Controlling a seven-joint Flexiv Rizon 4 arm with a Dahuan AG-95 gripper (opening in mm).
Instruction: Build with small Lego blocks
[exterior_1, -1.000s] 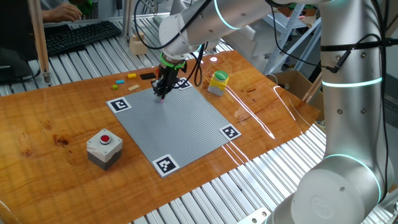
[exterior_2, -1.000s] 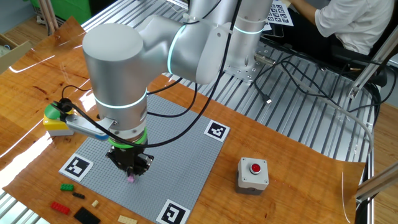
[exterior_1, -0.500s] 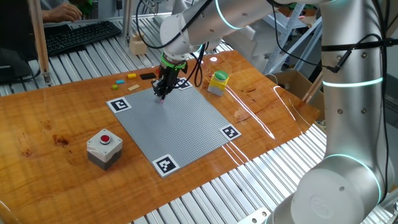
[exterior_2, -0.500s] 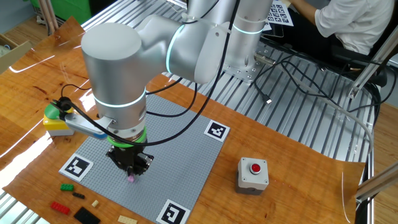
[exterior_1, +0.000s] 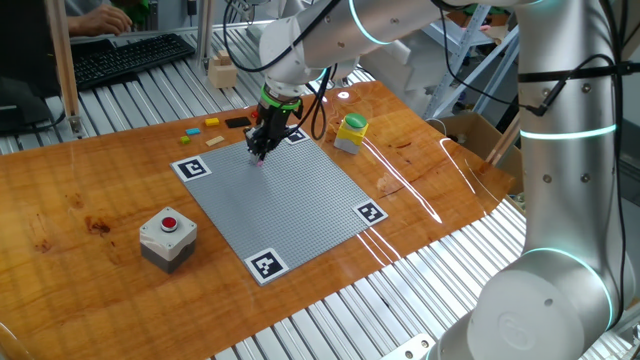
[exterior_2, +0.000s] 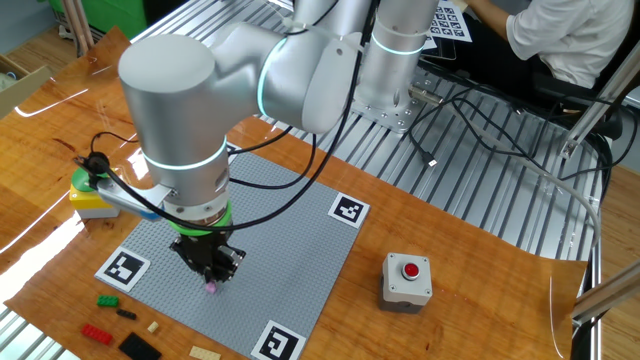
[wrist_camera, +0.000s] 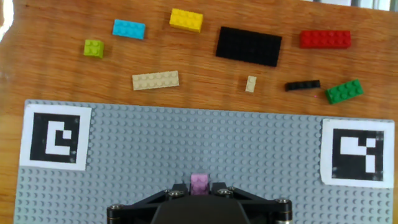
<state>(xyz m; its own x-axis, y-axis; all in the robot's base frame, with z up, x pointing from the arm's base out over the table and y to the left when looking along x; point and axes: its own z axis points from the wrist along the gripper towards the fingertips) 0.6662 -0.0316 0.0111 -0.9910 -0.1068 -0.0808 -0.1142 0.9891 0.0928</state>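
Bright, even overhead light fills all three views. The glossy wooden table (exterior_1: 90, 190) throws white streaks of glare (strongest near its right edge). Shadows are soft and short. The hand view is sharp, its top corners washed out.

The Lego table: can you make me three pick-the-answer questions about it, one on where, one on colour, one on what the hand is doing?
1. Where is the pink brick?
A. on the grey baseplate
B. on the bare wood
C. on the red button box

2. What colour is the biggest loose plate?
A. white
B. black
C. purple

3. What is the hand doing?
A. holding a yellow brick
B. far from the baseplate
C. right at the pink brick

Answers: 1 A, it lies on the studs. 2 B, it is the wide black plate on the wood. 3 C, the hand's tips flank the pink brick.
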